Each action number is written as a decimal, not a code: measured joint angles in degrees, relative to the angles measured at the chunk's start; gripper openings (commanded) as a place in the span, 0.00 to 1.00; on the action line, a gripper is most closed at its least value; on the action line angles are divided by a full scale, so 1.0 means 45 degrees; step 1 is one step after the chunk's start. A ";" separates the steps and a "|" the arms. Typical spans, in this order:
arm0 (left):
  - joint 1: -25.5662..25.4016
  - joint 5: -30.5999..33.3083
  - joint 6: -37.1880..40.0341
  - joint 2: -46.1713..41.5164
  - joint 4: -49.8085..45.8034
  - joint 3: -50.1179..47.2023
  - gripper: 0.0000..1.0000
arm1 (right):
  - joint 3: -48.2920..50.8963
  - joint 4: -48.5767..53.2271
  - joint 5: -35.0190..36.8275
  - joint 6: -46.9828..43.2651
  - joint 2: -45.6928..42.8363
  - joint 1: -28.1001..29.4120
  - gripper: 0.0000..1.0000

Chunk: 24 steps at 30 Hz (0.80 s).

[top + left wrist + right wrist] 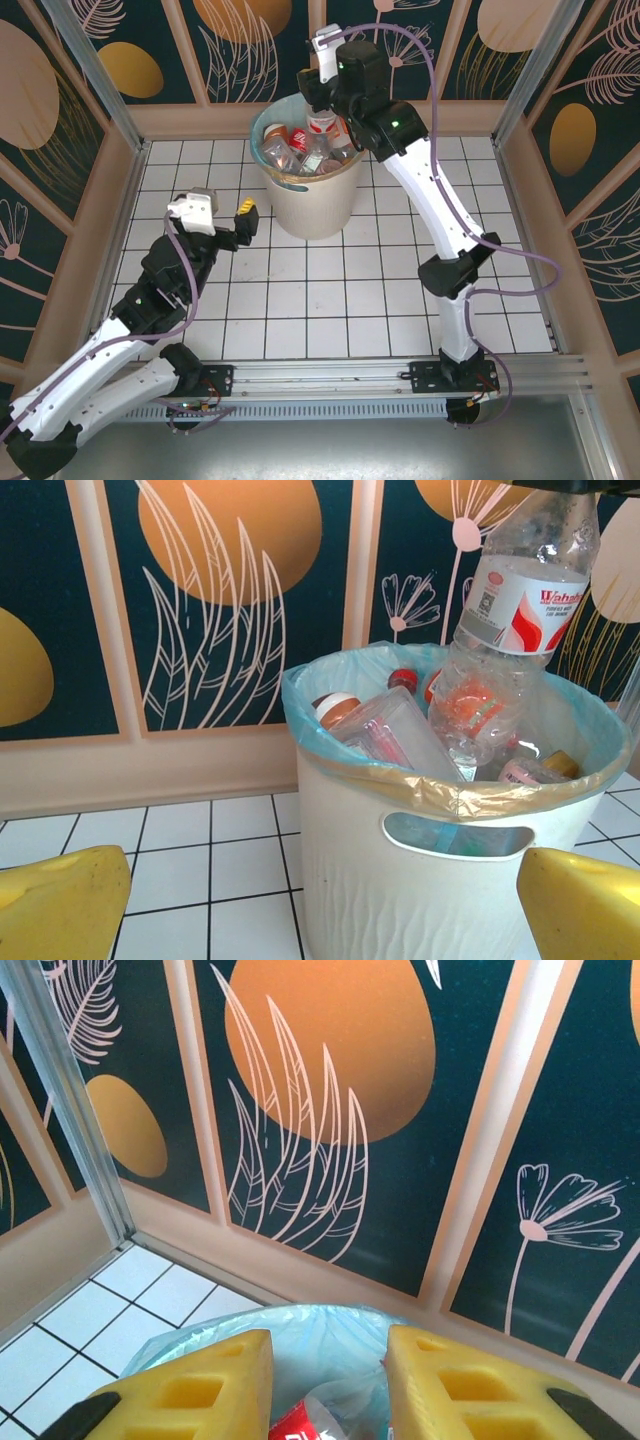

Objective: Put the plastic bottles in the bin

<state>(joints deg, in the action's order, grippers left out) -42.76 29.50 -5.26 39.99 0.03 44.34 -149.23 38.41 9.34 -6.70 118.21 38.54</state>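
The left arm (100, 360) and the right arm (432, 195) are made of smooth white tubular links joined by chunky black joint housings. A thin purple cable (520, 262) loops loosely along each arm. Small green lights (394, 124) glow on the right arm's black housings. Black mounting plates (448, 376) carry the bases. The left gripper (322, 905) has plain, rounded yellow pads (60, 905). The right gripper (328, 1385) has yellow ones with moulded rectangular recesses.

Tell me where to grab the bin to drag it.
Grip the bin by the wall strip above its handle slot, coming level at that slotted side: one finger into the slot, one over the rim. Elsewhere the round wall looks too wide.
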 measured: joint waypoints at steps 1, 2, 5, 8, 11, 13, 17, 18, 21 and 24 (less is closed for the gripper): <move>0.0000 0.0044 -0.0015 -0.0053 -0.0005 -0.0039 0.99 | -0.0180 0.0175 0.0078 0.0053 0.0063 0.0019 0.07; 0.0000 0.0131 -0.0049 -0.0102 -0.0005 -0.0078 0.99 | -0.0287 0.0359 0.0223 0.0146 0.0068 0.0044 0.07; 0.0000 0.0282 -0.0097 -0.0194 -0.0005 -0.0175 0.99 | -0.0287 0.0719 0.0554 0.0282 -0.0078 0.0141 0.06; 0.0000 0.0330 -0.0107 -0.0185 0.0000 -0.0214 0.99 | -0.0204 0.1010 0.0806 0.0330 -0.0267 0.0228 0.06; 0.0000 0.0330 -0.0194 -0.0160 0.0053 -0.0277 0.99 | -0.0155 0.1200 0.0967 0.0340 -0.0379 0.0272 0.06; 0.0000 0.0325 -0.0248 -0.0146 0.0073 -0.0335 0.99 | -0.0155 0.1224 0.1035 0.0335 -0.0379 0.0296 0.06; 0.0000 0.0364 -0.0335 -0.0112 0.0189 -0.0495 0.99 | -0.0155 0.1224 0.1248 0.0262 -0.0379 0.0457 0.06; 0.0000 0.0413 -0.0340 -0.0117 0.0243 -0.0549 0.99 | -0.0155 0.1229 0.1263 0.0228 -0.0379 0.0491 0.06; 0.0000 0.0617 -0.0379 -0.0117 0.0330 -0.0656 0.99 | -0.0155 0.1219 0.1258 0.0170 -0.0393 0.0544 0.06; 0.0000 0.0792 -0.0423 -0.0141 0.0403 -0.0724 0.99 | 0.0005 0.1137 0.1229 0.0141 -0.0549 0.0554 0.05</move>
<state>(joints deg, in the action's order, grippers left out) -42.76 33.06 -7.16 39.35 1.85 41.08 -149.21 43.53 14.87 -6.07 115.74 41.04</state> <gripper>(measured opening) 0.987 0.332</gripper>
